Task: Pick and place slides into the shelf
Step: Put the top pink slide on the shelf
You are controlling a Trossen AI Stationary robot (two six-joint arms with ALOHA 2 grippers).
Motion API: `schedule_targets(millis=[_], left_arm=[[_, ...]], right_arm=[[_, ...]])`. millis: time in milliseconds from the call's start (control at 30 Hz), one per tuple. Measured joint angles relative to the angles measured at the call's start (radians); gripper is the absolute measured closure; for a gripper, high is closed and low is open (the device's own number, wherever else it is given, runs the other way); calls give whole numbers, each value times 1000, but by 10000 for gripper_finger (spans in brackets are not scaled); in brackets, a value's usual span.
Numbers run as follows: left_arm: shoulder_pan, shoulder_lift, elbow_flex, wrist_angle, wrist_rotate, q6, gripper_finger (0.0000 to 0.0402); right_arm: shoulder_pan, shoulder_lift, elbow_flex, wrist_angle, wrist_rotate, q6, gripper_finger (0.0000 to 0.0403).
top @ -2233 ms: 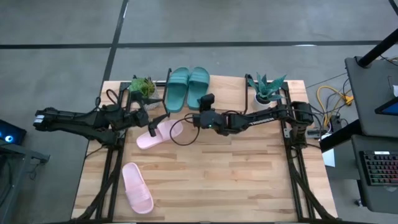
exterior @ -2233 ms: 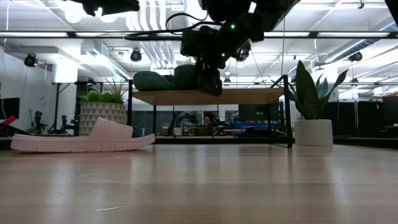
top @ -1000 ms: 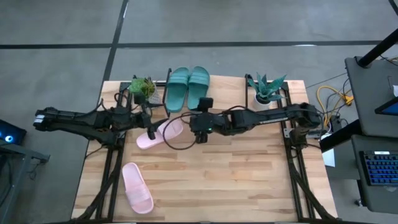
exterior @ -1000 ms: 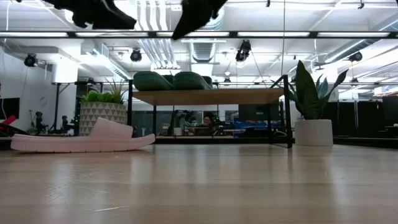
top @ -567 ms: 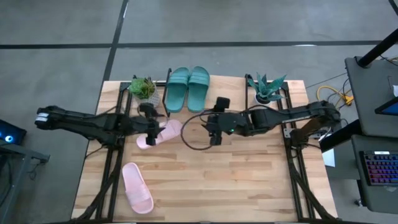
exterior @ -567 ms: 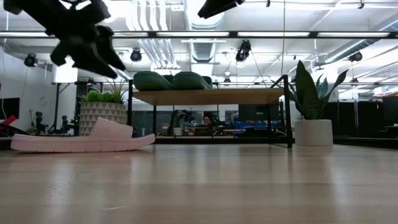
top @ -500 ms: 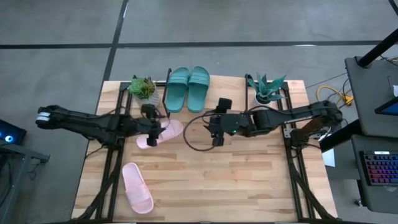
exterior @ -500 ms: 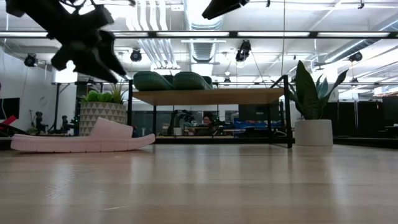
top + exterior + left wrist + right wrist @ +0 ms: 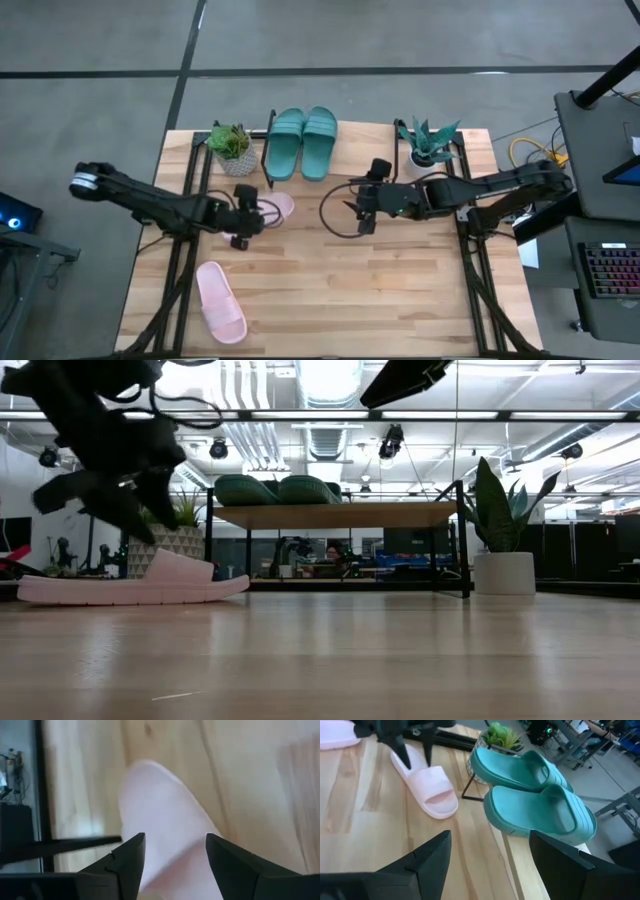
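Observation:
One pale pink slide [image 9: 277, 207] lies sole down on the table in front of the shelf [image 9: 400, 515]. My open left gripper [image 9: 242, 230] hangs over its heel end, fingers pointing down on either side of it [image 9: 165, 835], just above it in the low view [image 9: 100, 515]. A second pink slide [image 9: 220, 302] lies near the table's near left corner. Two teal slides [image 9: 300, 143] rest side by side on the shelf's plank top [image 9: 535, 795]. My right gripper [image 9: 362, 218] is open, above the table's middle, right of the pink slide.
A potted plant [image 9: 230, 140] stands left of the shelf, close behind the pink slide, and another [image 9: 430, 142] stands to its right. Black cable loops under the right arm [image 9: 335, 215]. Bare wood [image 9: 360, 290] spreads over the table's near half.
My left gripper has swung toward the table's near side, tipped its fingers down and dropped over the pink slide's heel end. My right gripper has drawn back from the shelf toward the table's right. The slides have stayed where they were.

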Motion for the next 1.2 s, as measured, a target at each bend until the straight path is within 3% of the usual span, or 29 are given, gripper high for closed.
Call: schedule_targets(millis=[133, 300, 467, 633, 867, 1000, 1200], left_arm=[[-43, 24, 0, -19, -7, 1, 207], [-62, 77, -2, -32, -196, 43, 207], [-63, 162, 3, -28, -213, 59, 208], [-63, 234, 3, 20, -335, 55, 208], [-63, 314, 3, 117, -353, 53, 215], [-63, 328, 1, 161, -352, 54, 264], [-63, 284, -1, 143, -328, 57, 386]], right_arm=[[0, -45, -57, 66, 0, -7, 145], [0, -83, -114, 115, 0, -8, 145], [0, -97, -136, 128, 0, -8, 145], [0, -96, -132, 126, 0, -8, 144], [0, -96, -129, 127, 0, -9, 144], [0, -96, -129, 128, 0, -11, 144], [0, -96, -129, 128, -1, -1, 145]])
